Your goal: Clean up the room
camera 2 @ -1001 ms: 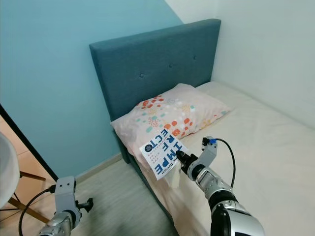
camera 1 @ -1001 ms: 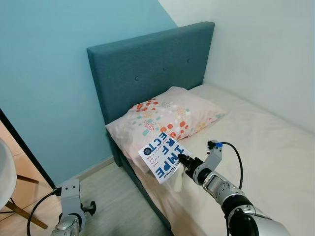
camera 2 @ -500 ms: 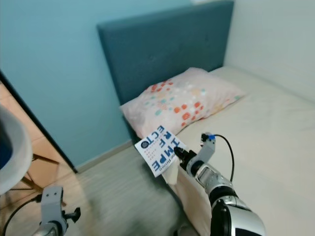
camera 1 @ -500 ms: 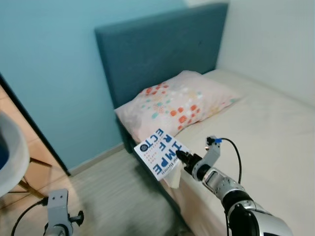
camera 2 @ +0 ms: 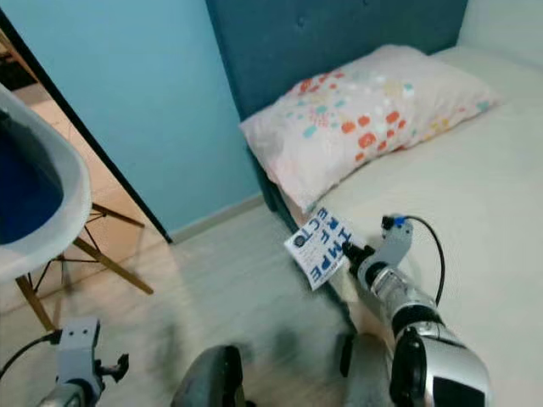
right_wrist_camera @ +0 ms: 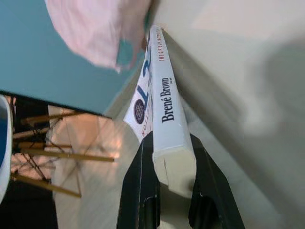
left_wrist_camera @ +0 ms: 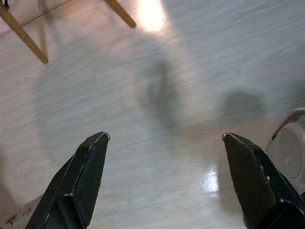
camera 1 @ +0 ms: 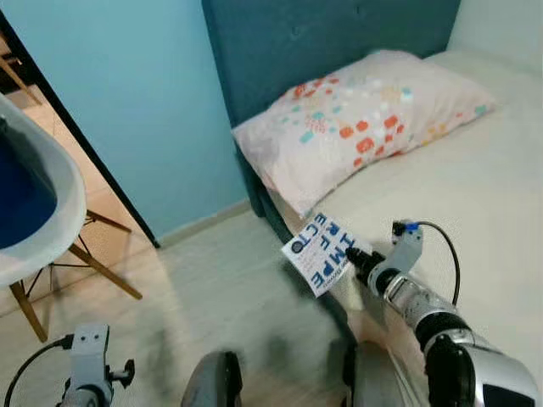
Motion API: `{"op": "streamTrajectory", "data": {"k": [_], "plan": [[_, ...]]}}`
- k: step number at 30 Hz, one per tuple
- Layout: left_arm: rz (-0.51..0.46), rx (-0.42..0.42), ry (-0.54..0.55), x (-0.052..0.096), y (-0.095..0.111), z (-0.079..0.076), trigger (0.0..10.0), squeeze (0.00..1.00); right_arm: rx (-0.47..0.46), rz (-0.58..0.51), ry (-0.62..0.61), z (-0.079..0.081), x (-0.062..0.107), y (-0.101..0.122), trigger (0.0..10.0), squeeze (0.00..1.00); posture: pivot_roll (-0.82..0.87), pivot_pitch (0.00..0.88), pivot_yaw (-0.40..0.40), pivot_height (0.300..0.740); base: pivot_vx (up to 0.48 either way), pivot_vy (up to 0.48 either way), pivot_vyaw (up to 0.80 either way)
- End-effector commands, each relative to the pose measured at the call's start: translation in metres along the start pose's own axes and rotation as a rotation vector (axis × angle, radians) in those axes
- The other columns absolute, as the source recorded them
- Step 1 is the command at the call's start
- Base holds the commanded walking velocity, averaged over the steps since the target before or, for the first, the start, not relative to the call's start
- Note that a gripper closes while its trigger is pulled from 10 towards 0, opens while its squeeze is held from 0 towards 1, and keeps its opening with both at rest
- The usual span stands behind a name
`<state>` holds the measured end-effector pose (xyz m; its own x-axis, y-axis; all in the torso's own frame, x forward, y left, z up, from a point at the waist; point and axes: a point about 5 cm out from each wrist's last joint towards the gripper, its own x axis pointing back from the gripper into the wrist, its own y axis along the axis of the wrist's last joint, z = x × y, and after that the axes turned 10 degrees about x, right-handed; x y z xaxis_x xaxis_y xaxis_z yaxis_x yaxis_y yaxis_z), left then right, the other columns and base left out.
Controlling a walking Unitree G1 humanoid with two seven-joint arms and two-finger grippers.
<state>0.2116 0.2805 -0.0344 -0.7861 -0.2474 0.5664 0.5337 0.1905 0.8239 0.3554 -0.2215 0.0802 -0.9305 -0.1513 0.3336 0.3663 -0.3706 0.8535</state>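
Observation:
A white book with big blue letters on its cover is held out over the bed's near corner, above the floor. My right gripper is shut on it; its spine sits clamped between the black fingers. Behind it lies a pale pillow with coloured spots, against the blue headboard. My left gripper hangs low over the pale wooden floor at my left, open with nothing between its fingers.
The bed with a cream sheet takes up the right side. A white chair with a blue seat and wooden legs stands at the left by a dark doorway. A light blue wall runs behind. Floor stretches between chair and bed.
The camera has turned left and tilted down, bringing the chair, floor and my own legs into view. The book stays in my right gripper, now lower and nearer the bed corner.

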Motion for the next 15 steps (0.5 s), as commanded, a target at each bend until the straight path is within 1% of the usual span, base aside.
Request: {"op": "streamTrajectory", "data": {"k": [1,2,4,8,11,12,14,15], "plan": [[0.004,-0.035,0.024,0.004,0.000,0.015,10.0,0.00,0.008,-0.151,-0.034,-0.005,0.002,0.037,10.0,0.00,0.07,0.245,0.124,0.600,0.000,0.000,0.00],[0.004,-0.035,0.024,0.004,0.000,0.015,10.0,0.00,0.008,-0.151,-0.034,-0.005,0.002,0.037,10.0,0.00,0.07,0.245,0.124,0.600,0.000,0.000,0.00],[0.017,-0.045,0.019,0.005,-0.003,0.015,10.0,0.00,0.030,-0.189,-0.046,-0.008,0.003,0.055,10.0,0.00,0.05,0.236,0.120,0.600,0.000,0.000,0.00],[0.023,-0.049,0.010,0.005,-0.005,0.012,10.0,0.00,0.035,-0.189,-0.056,-0.008,0.003,0.058,10.0,0.00,0.05,0.234,0.119,0.600,0.000,0.000,0.00],[0.022,-0.048,-0.001,0.004,-0.005,0.008,10.0,0.00,0.042,-0.176,-0.055,-0.006,0.002,0.055,10.0,0.00,0.05,0.226,0.119,0.600,0.000,0.000,0.00],[0.021,-0.057,-0.019,0.003,-0.005,0.004,10.0,0.00,0.076,-0.132,-0.074,-0.006,0.001,0.047,10.0,0.00,0.05,0.224,0.119,0.600,0.000,0.000,0.00],[0.020,-0.059,-0.023,0.003,-0.005,0.003,10.0,0.00,0.105,-0.076,-0.094,-0.007,0.000,0.037,10.0,0.00,0.05,0.226,0.121,0.600,0.000,0.000,0.00],[0.020,-0.059,-0.023,0.003,-0.005,0.003,10.0,0.00,0.105,-0.076,-0.094,-0.007,0.000,0.037,10.0,0.00,0.05,0.226,0.121,0.600,0.000,0.000,0.00]]}}
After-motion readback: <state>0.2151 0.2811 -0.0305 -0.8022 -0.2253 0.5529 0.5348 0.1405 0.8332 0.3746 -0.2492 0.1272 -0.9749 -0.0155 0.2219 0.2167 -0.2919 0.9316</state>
